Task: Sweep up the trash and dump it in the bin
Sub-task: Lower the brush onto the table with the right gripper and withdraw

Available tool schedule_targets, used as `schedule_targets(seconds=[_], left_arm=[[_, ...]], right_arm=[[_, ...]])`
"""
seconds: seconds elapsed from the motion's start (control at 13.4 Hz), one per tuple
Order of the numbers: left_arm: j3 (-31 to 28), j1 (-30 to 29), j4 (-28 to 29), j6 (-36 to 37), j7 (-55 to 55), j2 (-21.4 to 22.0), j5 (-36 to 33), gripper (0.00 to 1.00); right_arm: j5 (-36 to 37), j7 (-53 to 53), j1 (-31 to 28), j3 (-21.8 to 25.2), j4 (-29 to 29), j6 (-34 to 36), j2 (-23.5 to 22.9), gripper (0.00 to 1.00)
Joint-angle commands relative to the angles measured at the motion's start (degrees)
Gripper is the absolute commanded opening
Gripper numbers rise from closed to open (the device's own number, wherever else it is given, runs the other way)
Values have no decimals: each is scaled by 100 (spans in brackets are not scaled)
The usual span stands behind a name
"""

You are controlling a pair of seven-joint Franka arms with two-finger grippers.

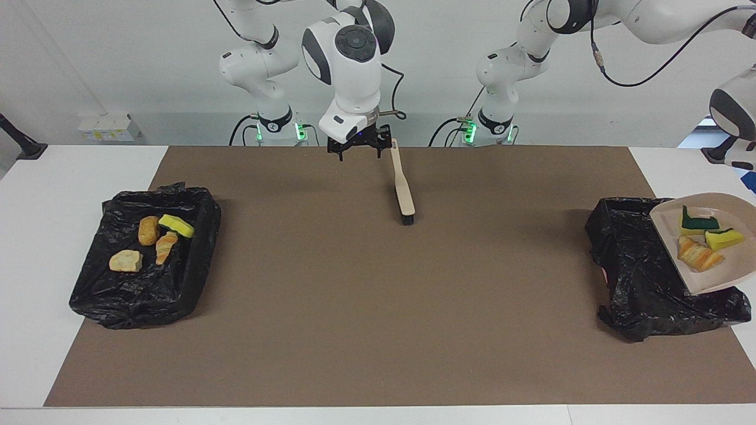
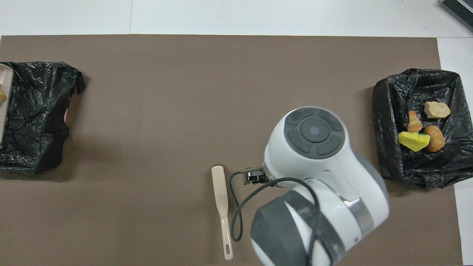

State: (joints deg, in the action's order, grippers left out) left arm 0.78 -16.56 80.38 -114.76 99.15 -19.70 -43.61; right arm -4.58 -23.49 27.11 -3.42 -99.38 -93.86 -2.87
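A brown mat [image 1: 378, 307] covers most of the white table [image 1: 59, 195], whose bare top shows at the 3 and 9 o'clock ends. In the facing view a beige long-handled brush [image 1: 404, 195] lies flat on the mat just above centre, handle toward 12 o'clock, black bristles at its 6 o'clock end. A beige dustpan [image 1: 714, 274] sits tilted at 3 o'clock, cut by the edge. Small white boxes [image 1: 106, 128] stand on a ledge at 10 o'clock, a black stand [image 1: 20, 141] beside them at 9.
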Motion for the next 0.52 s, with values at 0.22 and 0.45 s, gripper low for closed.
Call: schedule_targets(seconds=[0.22, 0.45], left_arm=[[-52, 381, 944, 84, -1203, 546, -1569, 0], [-52, 645, 883, 532, -1293, 555, -2238, 0]], right_arm=[[580, 2205, -1390, 8, 288, 229, 252, 100], [817, 2884, -1980, 78, 296, 202, 269, 100]])
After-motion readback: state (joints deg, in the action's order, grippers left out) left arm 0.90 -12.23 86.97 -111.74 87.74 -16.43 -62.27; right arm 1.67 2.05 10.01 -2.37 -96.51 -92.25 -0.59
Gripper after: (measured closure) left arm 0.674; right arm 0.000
